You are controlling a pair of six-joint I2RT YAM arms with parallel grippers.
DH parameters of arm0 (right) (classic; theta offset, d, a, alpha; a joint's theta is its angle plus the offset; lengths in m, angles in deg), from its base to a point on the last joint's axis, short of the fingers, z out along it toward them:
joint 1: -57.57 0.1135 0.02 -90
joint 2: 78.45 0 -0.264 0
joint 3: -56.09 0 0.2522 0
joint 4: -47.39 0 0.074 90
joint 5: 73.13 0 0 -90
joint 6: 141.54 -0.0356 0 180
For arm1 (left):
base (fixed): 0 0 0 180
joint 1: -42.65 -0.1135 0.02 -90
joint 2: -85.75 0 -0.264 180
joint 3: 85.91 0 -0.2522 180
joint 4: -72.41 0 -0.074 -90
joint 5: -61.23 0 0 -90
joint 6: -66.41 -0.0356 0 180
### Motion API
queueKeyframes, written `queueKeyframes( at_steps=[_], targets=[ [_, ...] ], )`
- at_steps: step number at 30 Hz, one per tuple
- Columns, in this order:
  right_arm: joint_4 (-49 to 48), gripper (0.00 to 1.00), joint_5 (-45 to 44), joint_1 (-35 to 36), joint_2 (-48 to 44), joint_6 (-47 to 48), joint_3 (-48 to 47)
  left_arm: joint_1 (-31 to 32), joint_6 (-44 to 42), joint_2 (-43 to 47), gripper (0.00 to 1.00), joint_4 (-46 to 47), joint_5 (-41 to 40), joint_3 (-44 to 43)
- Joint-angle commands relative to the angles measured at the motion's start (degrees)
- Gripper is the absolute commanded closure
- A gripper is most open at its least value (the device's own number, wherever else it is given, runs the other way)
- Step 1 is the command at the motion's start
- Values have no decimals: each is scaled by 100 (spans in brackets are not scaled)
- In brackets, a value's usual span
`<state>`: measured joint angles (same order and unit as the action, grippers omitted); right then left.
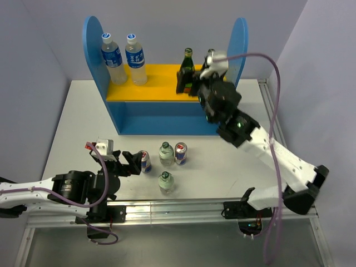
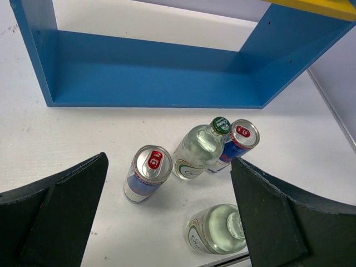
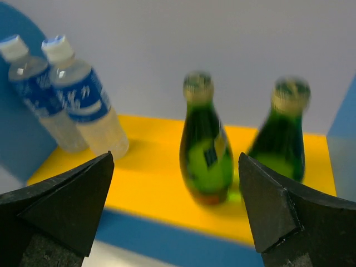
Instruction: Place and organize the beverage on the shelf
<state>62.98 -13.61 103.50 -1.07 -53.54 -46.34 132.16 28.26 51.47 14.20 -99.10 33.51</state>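
Right jaws spread and empty, two green bottles (image 3: 204, 144) ahead on the shelf's (image 1: 161, 119) yellow board (image 3: 150, 167) — water bottles (image 3: 83, 105) ahead-left, left jaws spread, cans (image 2: 146, 172) and clear bottles (image 2: 197, 153) on the tabletop (image 2: 55, 144) between them

The overhead view looks down from behind the arm bases (image 1: 105, 214) over the whole surface (image 1: 83, 122) and shelf (image 1: 161, 114). The left wrist view sits close behind the left pincer (image 2: 168, 161), tilted down at cans (image 2: 146, 172) and bottles (image 2: 197, 153) just ahead of it. The right wrist view looks nearly level past the right pincer (image 3: 175, 158), near the yellow upper board (image 3: 150, 139), blurred. All three share the shelf.
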Motion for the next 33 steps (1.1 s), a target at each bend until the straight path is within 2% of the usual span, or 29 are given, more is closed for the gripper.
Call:
queueKeyframes(
  at_steps=[1, 2, 6, 8, 10, 14, 19, 33],
  targets=[
    [-356, 0, -792, 922, -951, -116, 1076, 22, -543, 45, 1, 427, 27, 130],
    [-384, 0, -984, 1161, -1354, -290, 1680, 22, -649, 27, 1, 619, 54, 156],
    [-227, 0, -1546, 2146, -2025, -1072, 3063, 13, -1124, -131, 1, 1148, 326, 262],
    [376, 0, -1724, 2506, -2122, -1766, 3598, -22, -1379, -254, 1, 1489, 475, 297],
    [686, 0, -1856, 2622, -2157, -2459, 3916, -162, -1703, -351, 1, 1771, 835, 358],
    [933, 0, -1804, 2702, -2184, -3165, 4681, -706, -2056, -527, 1, 2361, 1564, 507],
    [1206, 0, -2006, 2693, -1859, -3746, 4814, -1392, -2180, -746, 1, 2783, 2180, 587],
    [126, 0, -1821, 2640, -330, -3931, 5017, -1516, -2066, -747, 1, 2748, 2242, 728]
  ],
)
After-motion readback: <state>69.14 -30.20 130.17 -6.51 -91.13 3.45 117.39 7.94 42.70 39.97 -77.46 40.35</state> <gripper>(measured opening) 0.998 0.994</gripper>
